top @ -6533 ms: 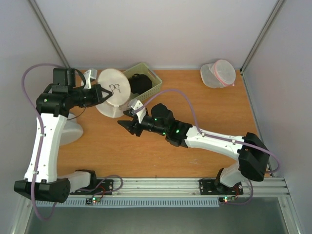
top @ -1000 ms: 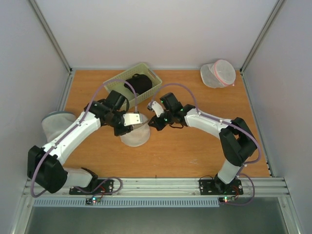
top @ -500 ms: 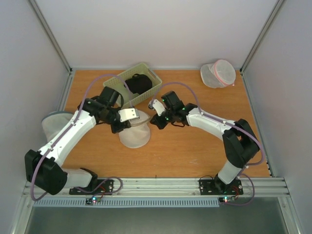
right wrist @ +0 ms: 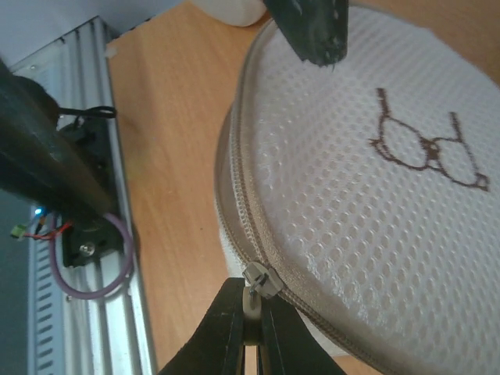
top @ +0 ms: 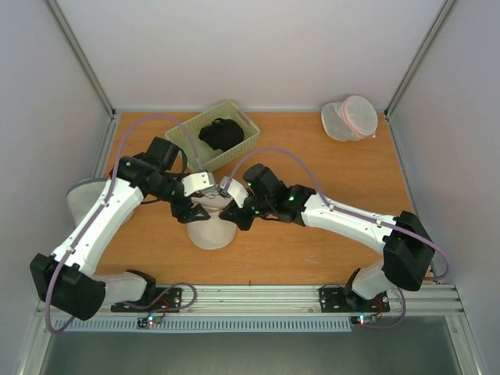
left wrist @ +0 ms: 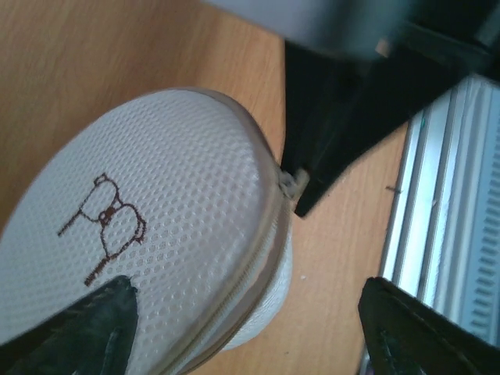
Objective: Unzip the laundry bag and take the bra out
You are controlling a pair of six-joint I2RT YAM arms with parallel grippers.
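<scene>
Overhead, the laundry bag (top: 209, 234) lies between the tools, with the left gripper (top: 190, 212) and the right gripper (top: 233, 218) close together at the same part of the rim. At the left wrist the jaws stand wide apart, one tip over the bag's top. At the right wrist that gripper is clenched on the zip pull (right wrist: 256, 279) directly ahead; the zip track (right wrist: 235, 172) curves away along the rim, so I judge the pull must follow it.

The wooden table (top: 281, 258) carries the laundry bag (top: 211, 233), a green basket (top: 178, 133), a pink-zipped mesh bag (top: 350, 117) and a greyish mesh bag (top: 84, 199).
</scene>
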